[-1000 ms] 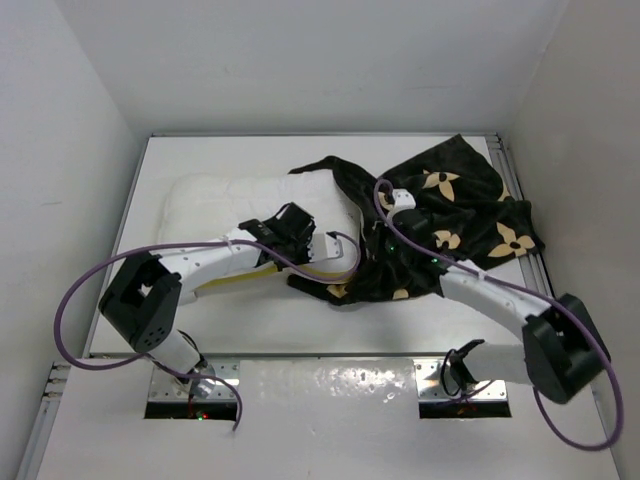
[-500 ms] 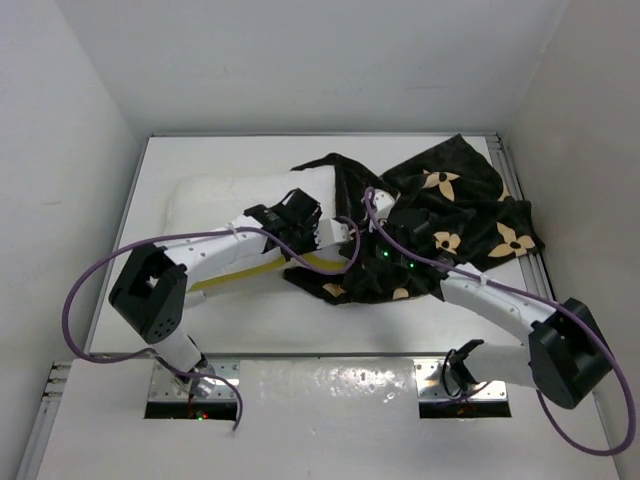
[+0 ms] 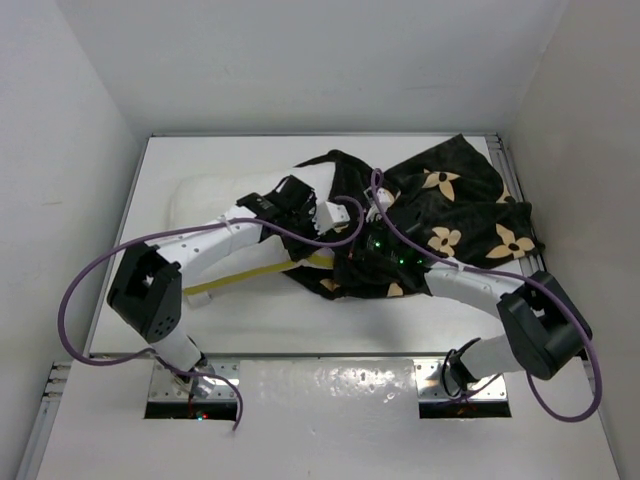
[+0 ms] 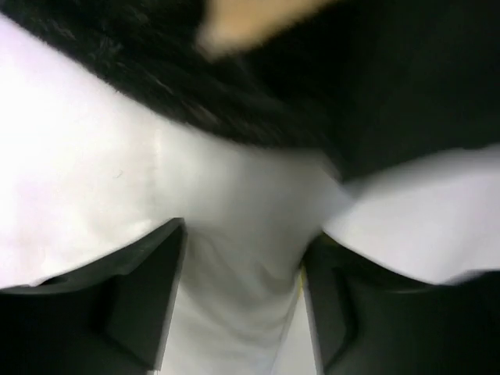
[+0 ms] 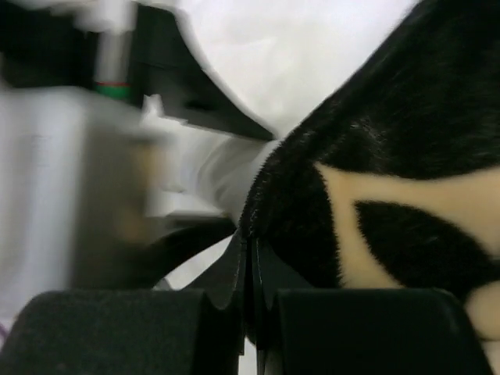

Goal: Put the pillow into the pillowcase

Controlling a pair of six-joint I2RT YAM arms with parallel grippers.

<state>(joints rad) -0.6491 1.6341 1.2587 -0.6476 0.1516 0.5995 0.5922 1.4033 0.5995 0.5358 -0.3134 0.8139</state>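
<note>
Biggest thing on the table point(image 3: 300, 320) is the pillowcase point(image 3: 460, 200). It's bunched from the middle out toward the far right corner. The pillow point(image 3: 205, 195) lies from the left edge to the middle, with its right end just tucked under the black hem and the yellow band facing the near edge.

The left gripper point(image 4: 242, 297) is open at the pillow's end, white fabric filling the gap between its fingers. The right gripper point(image 5: 250, 312) has its fingers pressed tight on the pillowcase hem.

I'd call this early stuffing. To do it well, I want the right arm to hold the hem up and drag it toward the left edge. The left arm should feed the pillow corner straight in, low to the table, without catching the black fabric too.

Compared with a second ago, the right arm has swung in toward the middle and the case has crept further over the pillow. The left gripper has nudged toward the far edge.
</note>
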